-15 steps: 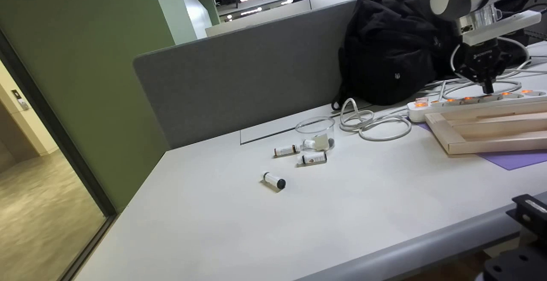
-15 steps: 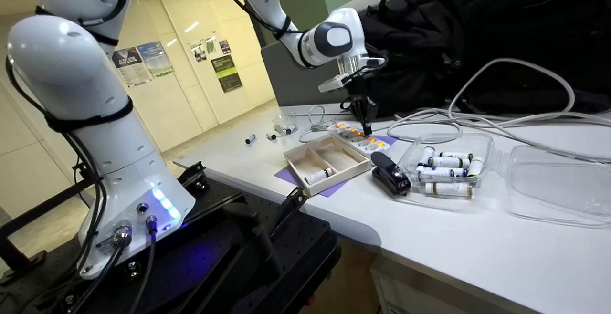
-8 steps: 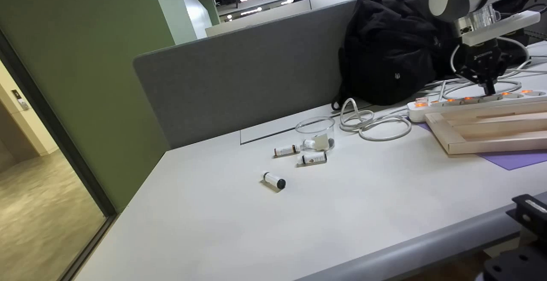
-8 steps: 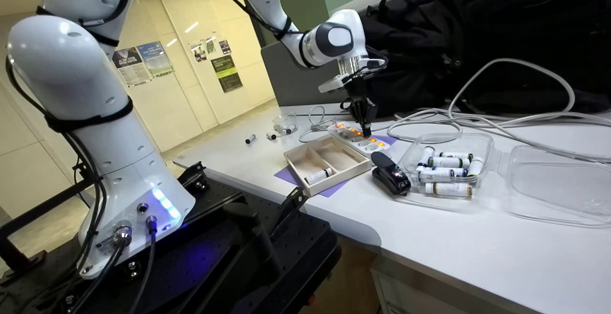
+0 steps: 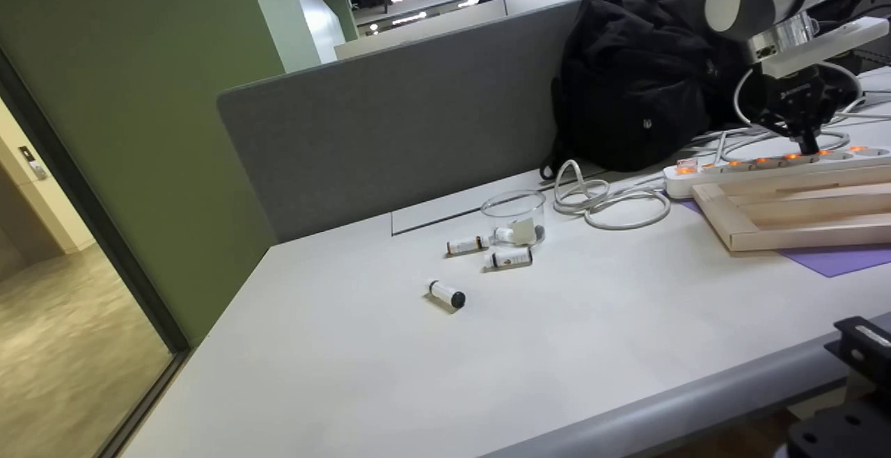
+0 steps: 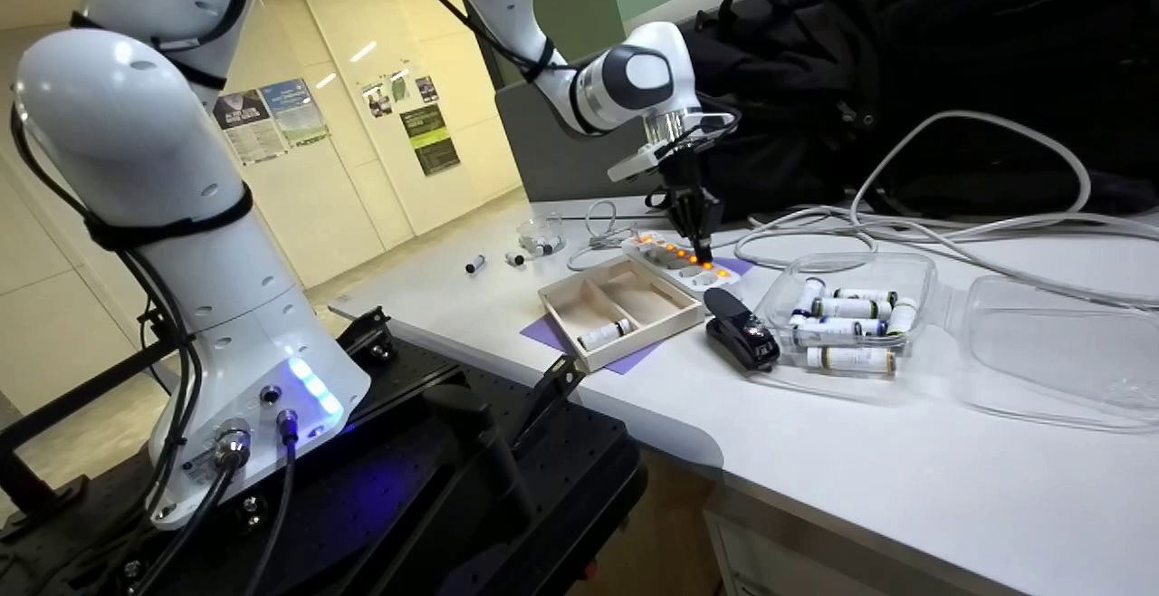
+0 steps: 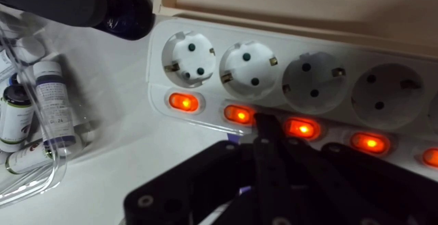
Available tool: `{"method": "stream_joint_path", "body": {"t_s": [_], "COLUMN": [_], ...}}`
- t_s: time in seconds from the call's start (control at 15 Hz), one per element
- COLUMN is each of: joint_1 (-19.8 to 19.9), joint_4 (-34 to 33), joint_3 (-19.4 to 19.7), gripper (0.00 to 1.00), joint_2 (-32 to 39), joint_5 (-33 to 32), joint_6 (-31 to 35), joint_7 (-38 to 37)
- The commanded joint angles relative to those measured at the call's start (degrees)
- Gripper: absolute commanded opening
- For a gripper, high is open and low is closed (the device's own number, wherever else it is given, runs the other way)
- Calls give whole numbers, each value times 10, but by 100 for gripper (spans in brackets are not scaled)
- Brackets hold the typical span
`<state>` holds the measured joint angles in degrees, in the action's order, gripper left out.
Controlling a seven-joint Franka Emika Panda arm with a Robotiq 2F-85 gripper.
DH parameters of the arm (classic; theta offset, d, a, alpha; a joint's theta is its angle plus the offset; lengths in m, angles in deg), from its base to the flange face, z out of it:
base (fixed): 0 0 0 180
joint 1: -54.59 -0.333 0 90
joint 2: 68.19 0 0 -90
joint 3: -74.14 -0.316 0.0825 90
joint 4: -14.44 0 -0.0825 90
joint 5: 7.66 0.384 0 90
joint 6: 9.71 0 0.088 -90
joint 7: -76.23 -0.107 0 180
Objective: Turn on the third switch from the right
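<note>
A white power strip (image 5: 766, 172) with a row of round sockets and glowing orange switches lies on the desk. It also shows in an exterior view (image 6: 732, 279) and in the wrist view (image 7: 214, 103). The third switch from the right glows orange in both exterior views (image 5: 792, 156) (image 6: 694, 259); in the wrist view it is third from the left (image 7: 303, 128). My gripper (image 7: 270, 122) is shut and empty. Its fingertips are just above the strip, between that switch and the lit second switch (image 7: 239, 114). It also shows in both exterior views (image 5: 809, 148) (image 6: 703, 256).
A wooden divided box (image 6: 652, 338) lies beside the strip, on a purple sheet (image 5: 835, 261). A black handheld device (image 6: 741, 329) and a clear container (image 6: 851, 258) with several vials are near the strip's end. White cables (image 5: 630, 221) and a black backpack (image 5: 640, 96) lie behind.
My gripper first went slightly down, then shifted right in both exterior views. The third switch from the right now shows lit; earlier no glow showed there, where the fingertips stood.
</note>
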<state>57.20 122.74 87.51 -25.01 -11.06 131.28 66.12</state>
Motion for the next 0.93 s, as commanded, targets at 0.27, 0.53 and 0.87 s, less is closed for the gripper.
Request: {"method": "stream_joint_path", "body": {"t_s": [0.27,0.53,0.87], "joint_1": [34,73,75], "joint_4": [-5,-15,-25], "joint_3": [-29,-66,-59], "gripper": [0,19,27], "joint_2": [-36,-101,-120], "joint_5": [39,108,101], "joint_6": [-21,-67,-117], "joint_7": [11,49,60]}}
